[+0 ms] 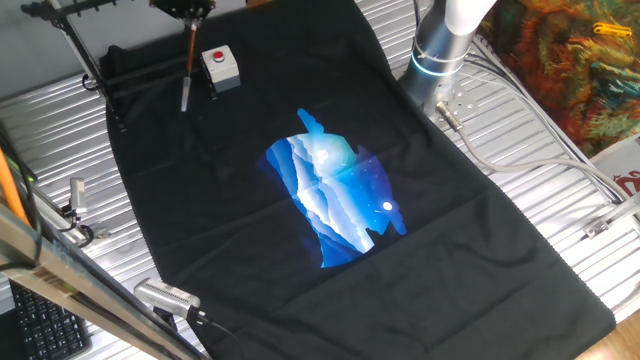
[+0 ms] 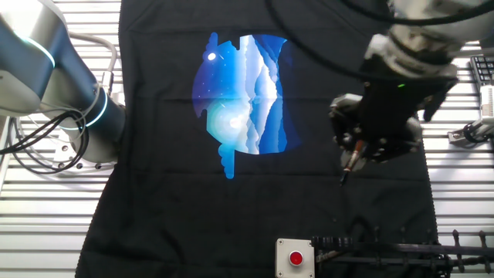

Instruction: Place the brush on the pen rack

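Note:
My gripper [image 1: 189, 14] is shut on the top of the brush [image 1: 187, 70]. The brush hangs nearly upright, orange-red handle up and silver-grey end down, above the black cloth. In the other fixed view the gripper [image 2: 360, 145] is seen from above, and only the brush's lower end [image 2: 347, 168] sticks out under it. The pen rack [image 1: 78, 42], a thin black rod frame on slanted legs, stands to the left of the brush at the cloth's far left corner. In the other fixed view the rack [image 2: 386, 250] lies along the bottom edge, apart from the brush.
A small grey box with a red button [image 1: 221, 66] sits just right of the hanging brush, and also shows in the other fixed view [image 2: 296, 259]. A black cloth with a blue print [image 1: 335, 185] covers the table. The arm's base [image 1: 440, 50] stands at the right, with cables beside it.

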